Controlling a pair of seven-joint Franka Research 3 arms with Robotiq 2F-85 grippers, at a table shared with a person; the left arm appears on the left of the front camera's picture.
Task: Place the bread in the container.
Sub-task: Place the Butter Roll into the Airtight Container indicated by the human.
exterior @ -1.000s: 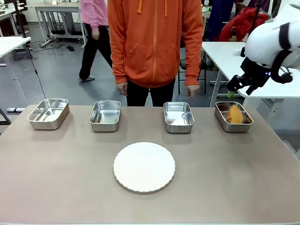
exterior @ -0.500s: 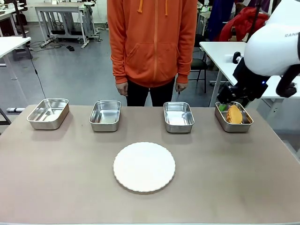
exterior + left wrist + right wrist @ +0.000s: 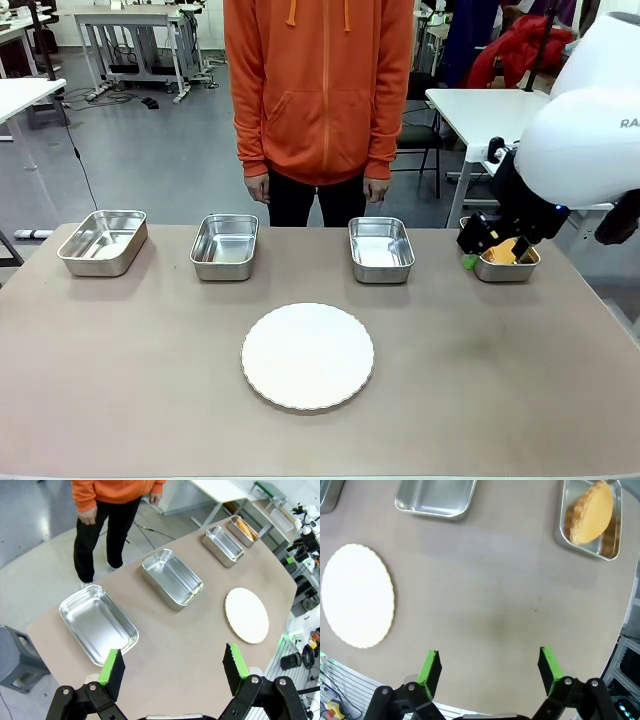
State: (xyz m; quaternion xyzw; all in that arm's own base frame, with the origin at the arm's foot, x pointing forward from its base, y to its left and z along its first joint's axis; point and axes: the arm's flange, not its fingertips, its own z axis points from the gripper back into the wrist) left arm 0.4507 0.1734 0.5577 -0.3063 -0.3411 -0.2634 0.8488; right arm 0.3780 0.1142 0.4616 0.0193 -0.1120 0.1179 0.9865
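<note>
Right gripper [image 3: 489, 666] had moved level from above the container [image 3: 503, 268] to its near side over the last second; fingers [image 3: 431, 666] spread wide, empty. Bread [image 3: 591, 513] lay inside the container, at 2 o'clock from the plate [image 3: 307, 356]. Placement looked finished. Left gripper [image 3: 172, 667] gaped empty.

Shiny steel container [image 3: 592, 522] (mirror-bright), flaky golden bread [image 3: 591, 513], matt white plate [image 3: 307, 356]

The bread [image 3: 591, 513] is golden-brown with a paler edge; its container [image 3: 614, 550] is shiny silver steel; the plate [image 3: 307, 355] is plain white with a scalloped rim; the surface [image 3: 150, 380] is matte grey-brown; the person's hoodie [image 3: 320, 80] is orange.
</note>
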